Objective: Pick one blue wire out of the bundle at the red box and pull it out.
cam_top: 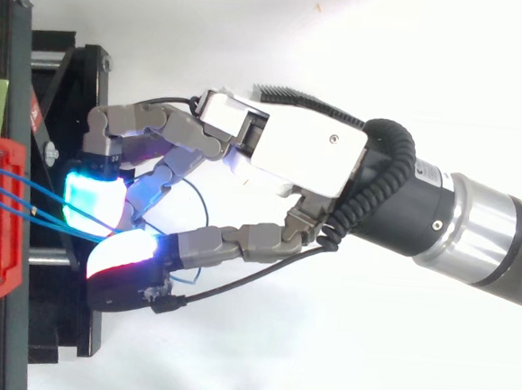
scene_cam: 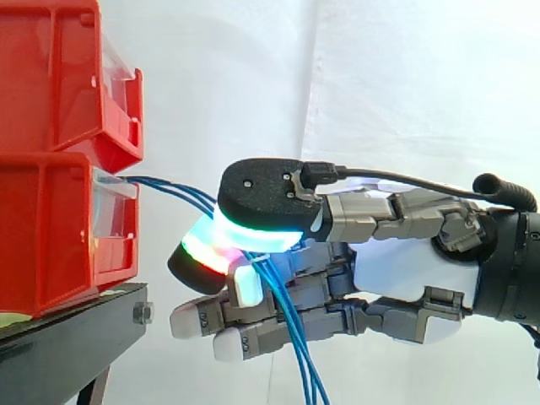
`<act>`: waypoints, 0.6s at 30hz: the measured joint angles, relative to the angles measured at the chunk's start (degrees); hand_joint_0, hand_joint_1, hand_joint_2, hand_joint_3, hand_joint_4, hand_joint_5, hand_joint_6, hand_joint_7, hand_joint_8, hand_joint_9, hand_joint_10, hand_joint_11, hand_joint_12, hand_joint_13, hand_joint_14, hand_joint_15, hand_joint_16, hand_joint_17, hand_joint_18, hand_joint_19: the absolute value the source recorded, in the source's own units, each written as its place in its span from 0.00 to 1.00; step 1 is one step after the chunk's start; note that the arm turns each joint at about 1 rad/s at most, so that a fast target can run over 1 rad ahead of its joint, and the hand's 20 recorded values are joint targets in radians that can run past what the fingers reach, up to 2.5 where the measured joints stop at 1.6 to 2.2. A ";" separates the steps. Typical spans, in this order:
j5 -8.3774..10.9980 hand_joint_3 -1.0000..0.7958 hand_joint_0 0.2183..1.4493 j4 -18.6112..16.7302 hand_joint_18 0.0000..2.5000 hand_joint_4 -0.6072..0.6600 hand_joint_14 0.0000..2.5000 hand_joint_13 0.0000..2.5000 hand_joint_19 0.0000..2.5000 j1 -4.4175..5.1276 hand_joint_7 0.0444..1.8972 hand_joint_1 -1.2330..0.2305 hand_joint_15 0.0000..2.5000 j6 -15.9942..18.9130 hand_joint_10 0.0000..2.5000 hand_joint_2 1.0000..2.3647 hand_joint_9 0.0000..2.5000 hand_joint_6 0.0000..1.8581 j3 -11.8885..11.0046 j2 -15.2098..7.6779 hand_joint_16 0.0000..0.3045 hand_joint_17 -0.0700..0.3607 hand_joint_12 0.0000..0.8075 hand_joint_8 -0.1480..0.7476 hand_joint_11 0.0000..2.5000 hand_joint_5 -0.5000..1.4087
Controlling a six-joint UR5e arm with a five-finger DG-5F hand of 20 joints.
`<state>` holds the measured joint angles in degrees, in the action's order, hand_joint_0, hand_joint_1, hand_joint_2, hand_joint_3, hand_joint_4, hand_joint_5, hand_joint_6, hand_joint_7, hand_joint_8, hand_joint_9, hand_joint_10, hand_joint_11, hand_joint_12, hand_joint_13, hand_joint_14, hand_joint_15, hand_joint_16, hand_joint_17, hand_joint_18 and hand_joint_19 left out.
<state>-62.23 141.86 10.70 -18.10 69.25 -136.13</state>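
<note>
I see the hand (scene_cam: 405, 270) reaching in from the right, level with the lower red box (scene_cam: 51, 228). The blue wires (scene_cam: 169, 187) leave the clear front (scene_cam: 114, 192) of that box, cross the gap as a thin bunch and go straight in among the fingers (scene_cam: 261, 190).

From above, the bunch (cam_top: 49, 220) slips between a pad glowing cyan and one glowing white and red. Those two pads are pressed together on it, so I call that a pinch on the wires. I can't tell how many strands are caught.

Below the pinch the wires drop across the lower curled fingers and hang off the bottom of the side view.

The strands are thin, round, smooth and bright blue. They run fairly straight between box and pads and hang loose underneath. From above, one strand loops under the palm.

The pads are thick and rounded with a matte black backing. The finger links are grey and the palm shell is smooth white.

The boxes are glossy red plastic, the upper red box (scene_cam: 51, 76) stacked on the lower, both on a black stand (scene_cam: 67, 329) before the white curtain (scene_cam: 380, 84).
</note>
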 measured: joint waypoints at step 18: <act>-0.08 0.47 0.32 0.00 0.16 0.76 0.01 0.19 0.19 0.00 0.78 0.31 0.13 0.00 0.01 0.02 0.36 0.27 -0.02 0.01 0.16 0.42 0.39 0.39 0.26 0.23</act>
<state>-62.31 141.87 10.70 -18.10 69.24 -136.12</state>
